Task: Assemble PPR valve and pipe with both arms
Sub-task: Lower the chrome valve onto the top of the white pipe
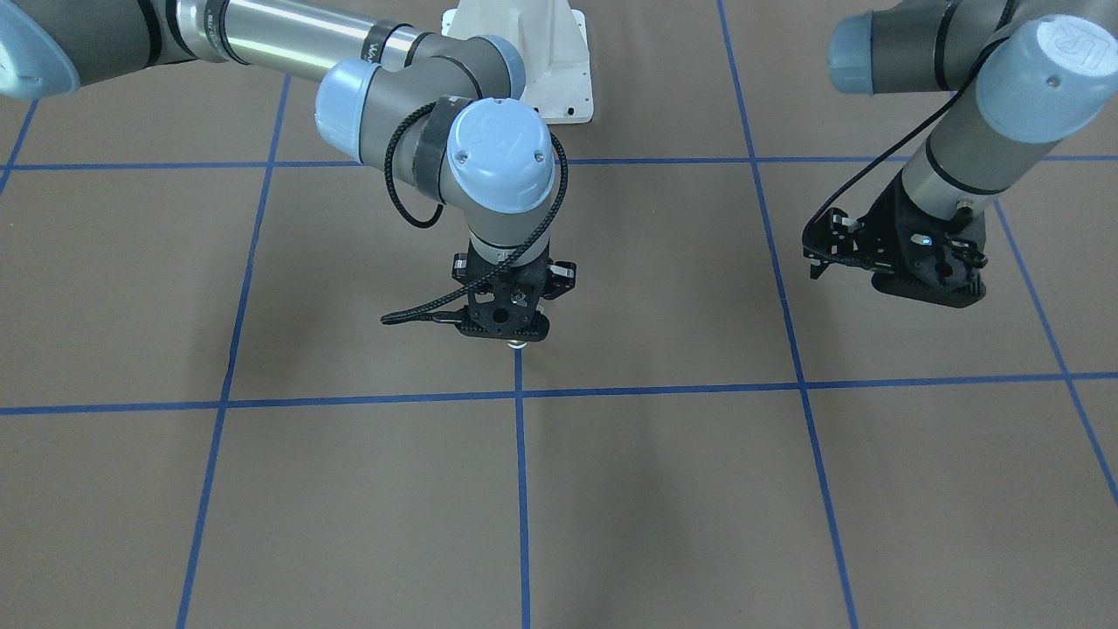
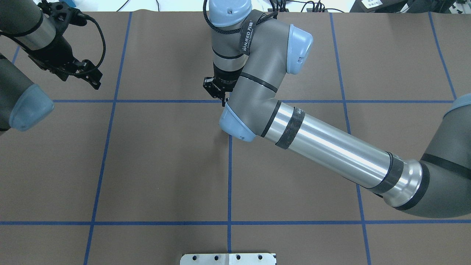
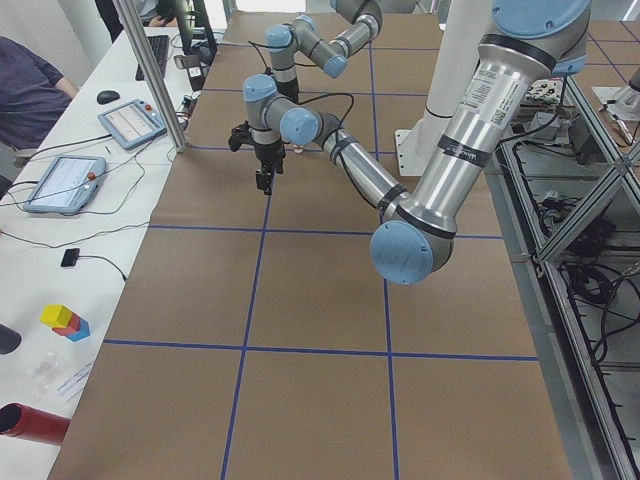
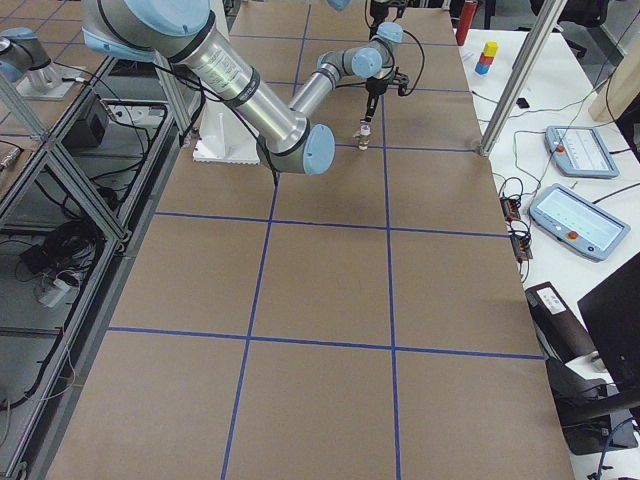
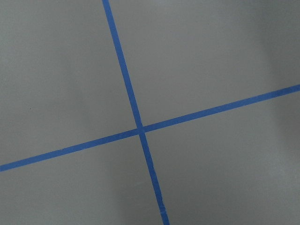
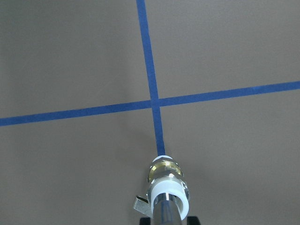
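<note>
One PPR valve (image 6: pixel 165 171), a stubby fitting with a brass middle, white plastic collars and a pale side lever, hangs in the air over the brown worktop (image 1: pixel 664 489), directly beneath the jaws of the grey-and-silver right arm (image 1: pixel 498 166). One short shiny silver pipe (image 6: pixel 166 213) rises from its upper collar into those jaws, which are clamped on it. The second arm, the left arm (image 1: pixel 1039 79), has its jaws well apart from the valve; they are spread wide open.

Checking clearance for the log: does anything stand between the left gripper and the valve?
Nothing visible does. Between the left gripper and the PPR valve, on the pipe in the right gripper, lies only bare table paper and blue tape lines.
</note>
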### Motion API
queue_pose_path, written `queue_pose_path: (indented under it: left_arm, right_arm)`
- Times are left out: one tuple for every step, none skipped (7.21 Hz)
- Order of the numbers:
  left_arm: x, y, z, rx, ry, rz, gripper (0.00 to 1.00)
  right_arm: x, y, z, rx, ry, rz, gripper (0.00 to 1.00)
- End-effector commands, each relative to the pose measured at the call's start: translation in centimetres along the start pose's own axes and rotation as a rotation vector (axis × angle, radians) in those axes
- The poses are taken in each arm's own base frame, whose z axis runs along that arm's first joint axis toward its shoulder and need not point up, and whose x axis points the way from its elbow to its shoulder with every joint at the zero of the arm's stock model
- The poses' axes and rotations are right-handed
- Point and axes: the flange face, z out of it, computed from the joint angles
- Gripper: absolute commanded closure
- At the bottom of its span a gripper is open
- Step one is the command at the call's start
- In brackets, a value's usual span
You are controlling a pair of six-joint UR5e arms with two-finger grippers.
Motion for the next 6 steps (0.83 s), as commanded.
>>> queue_pose_path:
  left_arm:
    - [0.1, -0.1, 0.0, 0.000, 0.001, 0.000, 0.00]
    - [0.2, -0.1, 0.0, 0.001, 0.001, 0.001, 0.00]
    - [0.2, -0.1, 0.0, 0.000, 0.001, -0.002, 0.00]
    - [0.2, -0.1, 0.0, 0.001, 0.001, -0.001, 0.00]
    - [0.2, -0.1, 0.0, 0.000, 0.001, -0.002, 0.00]
    - [0.1, -0.2, 0.1, -0.001, 0.000, -0.001, 0.00]
  right_arm:
    - [0.0, 0.1, -0.1, 0.001, -0.003, -0.002, 1.00]
    - [0.4, 0.3, -0.1, -0.001, -0.005, -0.003, 1.00]
    - [1.7, 0.5, 0.3, 0.001, -0.006, -0.004, 1.00]
    - [1.7, 0.5, 0.4, 0.000, -0.005, -0.003, 1.00]
    - [1.6, 0.6, 0.4, 0.001, -0.004, -0.004, 1.00]
    - [1.5, 0.6, 0.3, 0.002, -0.006, -0.005, 1.00]
